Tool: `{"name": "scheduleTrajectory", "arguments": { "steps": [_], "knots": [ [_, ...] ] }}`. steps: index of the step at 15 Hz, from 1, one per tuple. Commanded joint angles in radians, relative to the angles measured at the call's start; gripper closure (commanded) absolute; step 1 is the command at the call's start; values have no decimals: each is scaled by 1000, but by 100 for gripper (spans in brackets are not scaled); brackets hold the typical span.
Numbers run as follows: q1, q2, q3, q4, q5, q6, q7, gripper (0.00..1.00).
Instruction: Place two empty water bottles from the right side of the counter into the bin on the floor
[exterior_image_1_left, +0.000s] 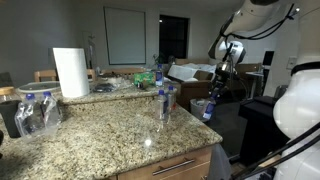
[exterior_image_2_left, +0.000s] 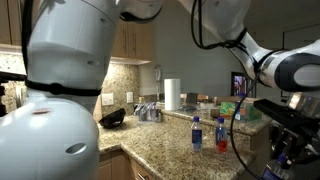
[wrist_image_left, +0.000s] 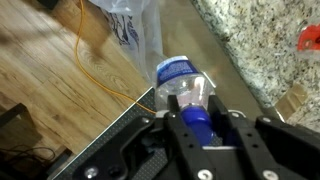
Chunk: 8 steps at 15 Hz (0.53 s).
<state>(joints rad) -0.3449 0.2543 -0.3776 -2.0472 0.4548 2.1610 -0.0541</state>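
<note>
My gripper (wrist_image_left: 197, 118) is shut on the blue cap of a clear water bottle (wrist_image_left: 180, 78) with a blue label. The bottle hangs below the jaws, over the floor beside the granite counter (wrist_image_left: 262, 42). In an exterior view the gripper (exterior_image_1_left: 217, 88) holds this bottle (exterior_image_1_left: 209, 112) just off the counter's end (exterior_image_1_left: 100, 135), next to the pale bin (exterior_image_1_left: 199, 104). In the wrist view the bin's clear liner (wrist_image_left: 138, 28) lies just beyond the bottle. Another blue-labelled bottle (exterior_image_1_left: 163, 102) stands on the counter and also shows in an exterior view (exterior_image_2_left: 196, 132).
A paper towel roll (exterior_image_1_left: 70, 72) and a shrink-wrapped pack of bottles (exterior_image_1_left: 38, 112) sit on the counter. A yellow cable (wrist_image_left: 85, 75) runs across the wooden floor. A dark base plate (wrist_image_left: 110, 150) lies under the gripper. A second small bottle (exterior_image_2_left: 222, 134) stands by the counter's edge.
</note>
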Motion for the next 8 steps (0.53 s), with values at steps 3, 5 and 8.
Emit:
{"name": "scheduleTrajectory", "arguments": {
  "steps": [3, 5, 8],
  "knots": [
    [-73, 226, 65, 204, 35, -46, 109, 85],
    [-80, 292, 87, 248, 24, -45, 148, 85],
    [-90, 386, 112, 319, 15, -69, 201, 85]
  ]
}}
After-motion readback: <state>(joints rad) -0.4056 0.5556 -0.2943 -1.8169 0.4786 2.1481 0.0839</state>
